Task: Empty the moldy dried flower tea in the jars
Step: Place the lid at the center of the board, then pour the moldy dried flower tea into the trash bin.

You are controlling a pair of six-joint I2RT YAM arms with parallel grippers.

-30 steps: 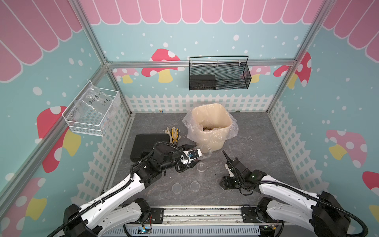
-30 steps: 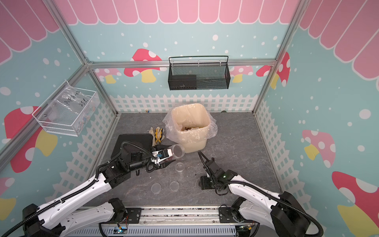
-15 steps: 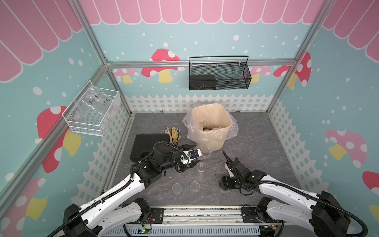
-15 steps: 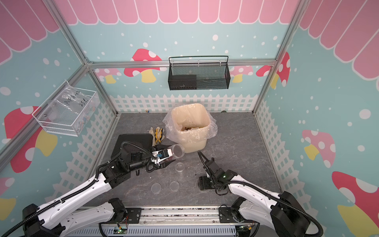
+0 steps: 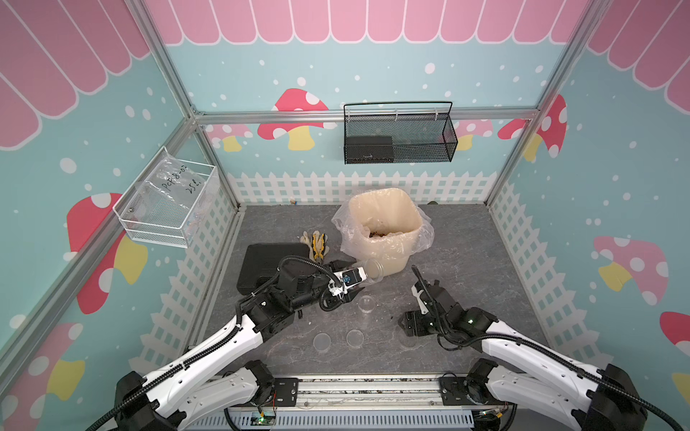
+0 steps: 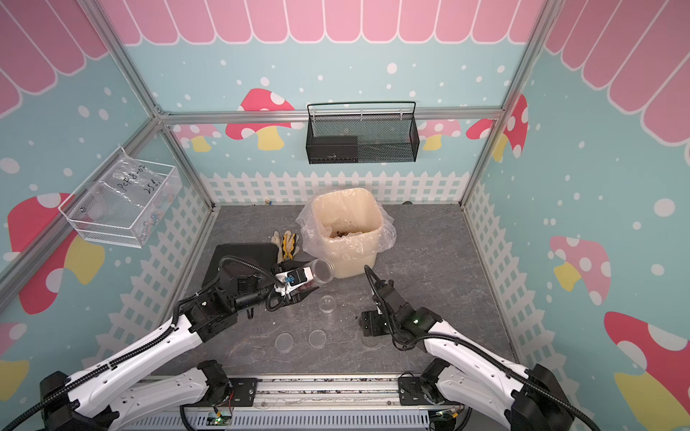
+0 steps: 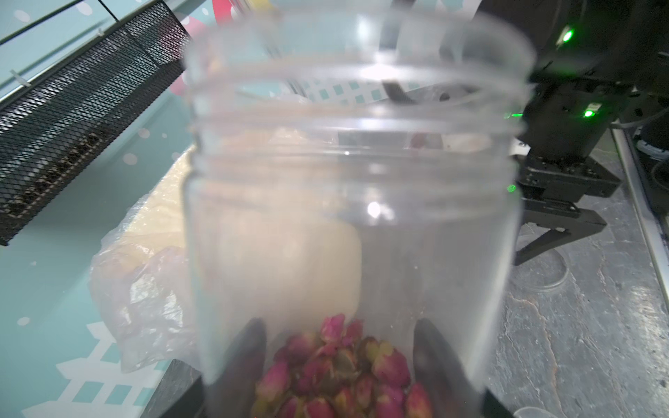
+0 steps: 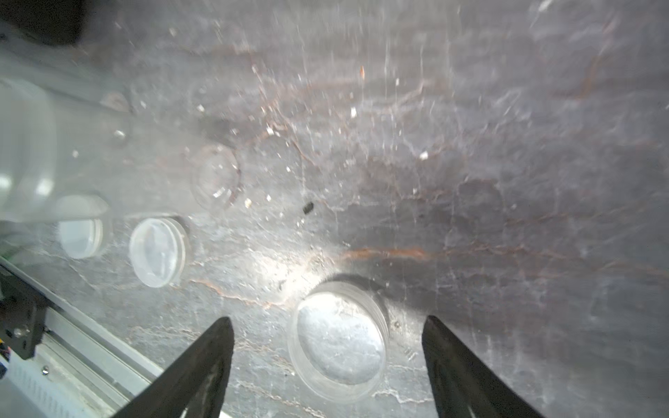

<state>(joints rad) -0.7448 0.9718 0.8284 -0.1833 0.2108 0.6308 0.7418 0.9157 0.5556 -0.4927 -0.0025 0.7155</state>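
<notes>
my left fingers grip the tilted jar of tea, my right fingers gape over a lid on the desk

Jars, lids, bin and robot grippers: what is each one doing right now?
Bin: upright, bag-lined, dumped tea inside.
Held jar: lid off, tipped sideways, mouth toward the bin, buds inside.
Small jar: upright on the table, lid off, looks empty.
Three lids: lying flat on the table.
Left gripper: jaws shut on the held jar.
Right gripper: jaws open above one of the lids.
</notes>
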